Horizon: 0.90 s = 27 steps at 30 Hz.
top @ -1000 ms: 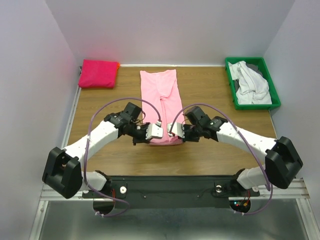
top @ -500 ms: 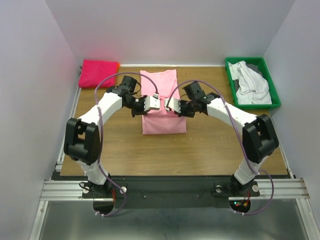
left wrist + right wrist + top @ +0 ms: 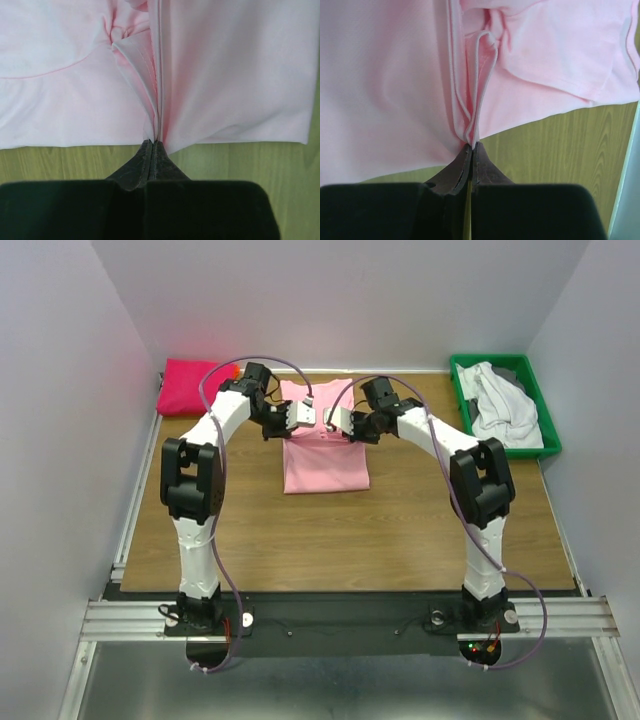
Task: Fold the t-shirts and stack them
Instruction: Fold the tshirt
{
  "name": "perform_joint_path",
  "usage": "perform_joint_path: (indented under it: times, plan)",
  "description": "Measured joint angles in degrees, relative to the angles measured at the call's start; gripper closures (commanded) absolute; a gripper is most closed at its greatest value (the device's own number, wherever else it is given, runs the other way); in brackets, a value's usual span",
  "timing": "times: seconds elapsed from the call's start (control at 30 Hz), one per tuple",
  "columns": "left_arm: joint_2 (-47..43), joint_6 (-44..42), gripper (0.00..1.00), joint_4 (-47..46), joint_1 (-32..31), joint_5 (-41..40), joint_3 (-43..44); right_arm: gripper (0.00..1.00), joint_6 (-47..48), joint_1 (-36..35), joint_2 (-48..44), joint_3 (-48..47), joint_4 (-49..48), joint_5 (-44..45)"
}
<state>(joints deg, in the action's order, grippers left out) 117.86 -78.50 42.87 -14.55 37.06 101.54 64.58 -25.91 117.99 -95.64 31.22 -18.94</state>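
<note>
Pink t-shirt (image 3: 325,465) pinched by left gripper (image 3: 152,147) and right gripper (image 3: 471,149), both arms outstretched.

no readable text, labels or numbers

**Pale pink cloth on brown wood**

The t-shirt (image 3: 325,455) in my claws is plain pale pink with no print. My left gripper (image 3: 151,146) and right gripper (image 3: 471,148) are matt black. My arms (image 3: 440,445) are white with black joints. The table (image 3: 400,530) is brown wood with a streaky grain. A folded shirt (image 3: 195,387) is vivid magenta. The bin (image 3: 515,452) is bright green, and the clothes (image 3: 495,405) inside it are white and grey.
</note>
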Motion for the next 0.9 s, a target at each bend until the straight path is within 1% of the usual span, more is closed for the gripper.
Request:
perform_joint_path:
  times: [0.17, 0.2, 0.23, 0.27, 0.3, 0.33, 0.37, 0.4, 0.43, 0.47, 0.6, 0.7, 0.73, 0.8, 0.83, 0.9]
  plan:
    - [6.03, -0.07, 1.0, -0.11, 1.22, 0.02, 4.31, 0.99, 0.22, 1.22, 6.29, -6.73, -0.42, -0.15]
    - [6.75, -0.04, 0.97, -0.42, 1.36, 0.0, 4.59, 0.98, 0.31, 1.27, 6.97, -7.19, -0.39, -0.13]
    - [7.69, -0.02, 0.93, -0.83, 1.53, -0.02, 4.83, 0.94, 0.37, 1.44, 7.72, -7.69, -0.28, -0.13]
    - [8.28, 0.11, 0.86, -1.18, 1.55, -0.07, 4.98, 0.81, 0.37, 1.6, 8.7, -8.39, -0.17, -0.11]
    - [8.81, 0.55, 0.72, -1.7, 1.57, -0.09, 5.07, 0.71, 0.39, 1.6, 9.25, -8.87, -0.22, -0.07]
    - [9.05, 0.85, 0.67, -2.21, 1.64, -0.22, 5.07, 0.55, 0.44, 1.66, 10.16, -9.62, -0.24, 0.11]
    - [9.35, 1.6, 0.58, -2.91, 1.66, -0.42, 5.11, 0.49, 0.11, 1.66, 10.54, -9.86, -0.17, 0.48]
    - [9.49, 2.08, 0.56, -3.65, 1.68, -0.55, 5.18, 0.46, 0.13, 1.7, 10.93, -10.12, -0.11, 0.79]
    - [9.53, 2.25, 0.52, -4.07, 1.75, -0.66, 5.35, 0.36, -0.33, 1.7, 11.04, -10.25, -0.07, 1.16]
    - [9.57, 3.58, 0.5, -5.16, 1.92, -0.85, 5.75, 0.33, -0.74, 1.81, 11.04, -10.6, 0.09, 1.6]
    - [9.42, 7.17, 0.5, -8.17, 3.02, -0.9, 7.58, 0.32, -2.71, 2.4, 11.04, -13.73, 0.11, 2.69]
    - [7.28, 11.13, 0.5, -10.97, 4.39, -0.87, 7.04, 0.36, -4.11, 3.26, 9.4, -14.16, -0.35, 3.04]
    - [5.31, 12.04, 0.5, -12.37, 4.81, -0.87, 5.07, 0.38, -4.55, 3.56, 7.56, -12.92, -0.57, 3.08]
    - [0.11, 13.79, 0.51, -13.46, 5.51, -0.57, -0.2, 0.46, -4.96, 4.04, 2.86, -8.17, -1.27, 2.71]
    - [-3.85, 14.6, 0.51, -15.19, 5.81, -0.39, -4.74, 0.53, -4.94, 4.2, 0.57, -5.84, -1.16, 2.36]
    - [-9.53, 15.34, 0.52, -15.89, 5.73, -0.17, -11.15, 0.58, -5.49, 4.28, -5.49, 0.37, -1.25, 1.4]
